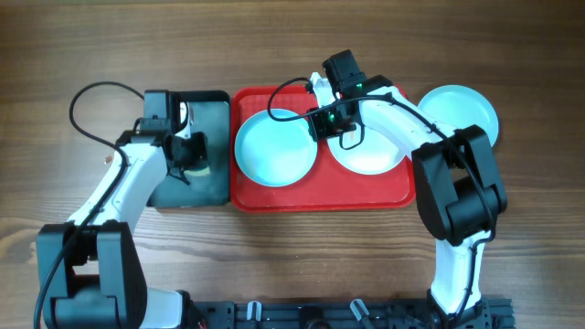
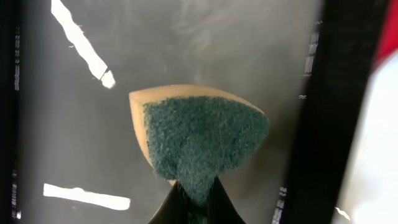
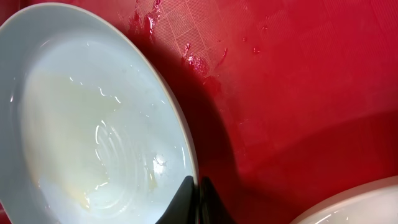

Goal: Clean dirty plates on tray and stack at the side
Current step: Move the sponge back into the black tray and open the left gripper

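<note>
Left gripper [image 2: 194, 190] clamped tight on the sponge [image 2: 202, 140], green side facing the camera, over the black tray [image 2: 186, 50]. Right gripper [image 3: 198, 190] down now, fingers pinched almost together on the rim of the blue plate [image 3: 93, 124]. It's wet inside and sits on the left half of the red tray [image 3: 298, 74]. The white plate [image 1: 370, 155] lies just beside it on the right half. A second blue plate [image 1: 462, 110] rests off the tray, on the table [image 1: 274, 46] to my right.
</note>
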